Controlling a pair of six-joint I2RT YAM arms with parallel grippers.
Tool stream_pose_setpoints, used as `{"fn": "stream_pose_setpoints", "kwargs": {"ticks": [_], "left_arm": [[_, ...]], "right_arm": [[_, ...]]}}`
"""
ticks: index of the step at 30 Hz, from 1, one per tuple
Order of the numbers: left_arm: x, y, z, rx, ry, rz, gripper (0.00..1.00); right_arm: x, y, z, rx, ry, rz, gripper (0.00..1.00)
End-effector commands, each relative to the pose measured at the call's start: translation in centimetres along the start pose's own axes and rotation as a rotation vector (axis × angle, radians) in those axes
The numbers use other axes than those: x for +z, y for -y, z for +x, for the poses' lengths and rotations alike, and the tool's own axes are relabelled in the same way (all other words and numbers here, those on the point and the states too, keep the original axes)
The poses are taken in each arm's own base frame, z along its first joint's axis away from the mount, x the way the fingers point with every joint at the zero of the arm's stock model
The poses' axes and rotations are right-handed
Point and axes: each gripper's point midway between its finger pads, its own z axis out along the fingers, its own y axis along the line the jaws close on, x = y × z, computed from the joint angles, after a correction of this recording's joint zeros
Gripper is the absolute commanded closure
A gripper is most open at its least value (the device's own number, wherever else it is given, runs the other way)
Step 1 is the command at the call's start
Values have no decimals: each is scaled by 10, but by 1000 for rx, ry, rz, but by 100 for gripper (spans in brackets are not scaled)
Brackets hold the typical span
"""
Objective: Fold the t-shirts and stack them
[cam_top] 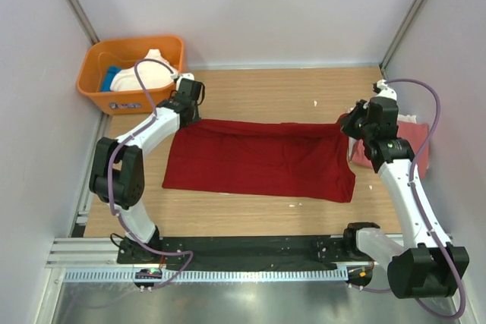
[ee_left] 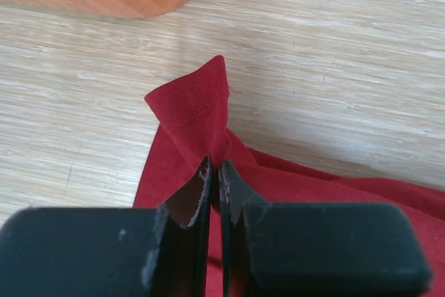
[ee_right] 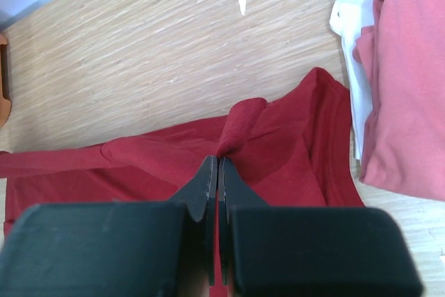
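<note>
Dark red cloth t-shirt (cam_top: 262, 158): lies spread out, roughly rectangular, long axis left-right, across the middle of the light wooden table (cam_top: 266, 89). Surface shows some wrinkles. Both far corners are pinched.

Left gripper (ee_left: 214, 166): at the shirt's far left corner. Jaws pressed nearly together with only a thin slit between them, clamped on a pinch of the red cloth. The corner stands up as a small peak just beyond the fingertips. Bare wood lies around it.

Right gripper (ee_right: 214, 163): at the shirt's far right corner. Jaws equally close together, gripping a rolled ridge of red cloth that bulges past the tips. The rest of the fabric trails off to the left in the wrist view.

Salmon-pink folded t-shirt (ee_right: 410, 88): sits on the table at the right edge, just beside the red shirt's right end. It lies on top of a white folded t-shirt (ee_right: 350, 39), whose edge shows along the pink one's left side.

Orange plastic tub (cam_top: 91, 85): far left corner of the table, close to the red shirt. It holds a bunched cream-white cloth (cam_top: 148, 73) and a bit of blue cloth (cam_top: 111, 77). The left arm's cable arcs in front of it.
</note>
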Motion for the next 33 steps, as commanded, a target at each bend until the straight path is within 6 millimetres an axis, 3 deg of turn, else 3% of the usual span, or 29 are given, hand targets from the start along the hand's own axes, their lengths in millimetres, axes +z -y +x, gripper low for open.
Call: {"fn": "stream_pose_setpoints", "kwargs": {"ticks": [1, 12, 21, 25, 26, 28, 29, 30, 31, 32, 33], "left_arm": [[-15, -4, -18, -17, 85, -28, 94], [-26, -6, 3, -17, 86, -67, 94], [-33, -4, 46, -26, 40, -60, 92], [-31, 0, 74, -9, 17, -81, 85], [-31, 4, 78, -14, 17, -80, 83], [-30, 2, 92, -14, 7, -97, 80], [-33, 3, 94, -15, 18, -97, 75], [-33, -1, 105, -24, 6, -106, 70], [-34, -2, 107, -32, 12, -106, 56], [-39, -3, 105, -49, 33, -108, 48], [-42, -5, 106, -65, 40, -108, 41]], "right_arm": [[-11, -3, 0, 6, 19, -20, 99], [-26, 16, 19, 43, 18, 45, 99], [-33, 36, 57, 136, -45, 114, 99], [-41, 54, 81, 236, -18, 160, 97], [-41, 56, 85, 249, -13, 167, 89], [-45, 66, 96, 273, -14, 203, 88], [-51, 67, 93, 310, 19, 201, 83], [-52, 67, 97, 321, 18, 194, 72], [-54, 67, 95, 331, 35, 190, 65], [-57, 68, 93, 343, 54, 192, 49], [-62, 66, 88, 348, 88, 178, 45]]}}
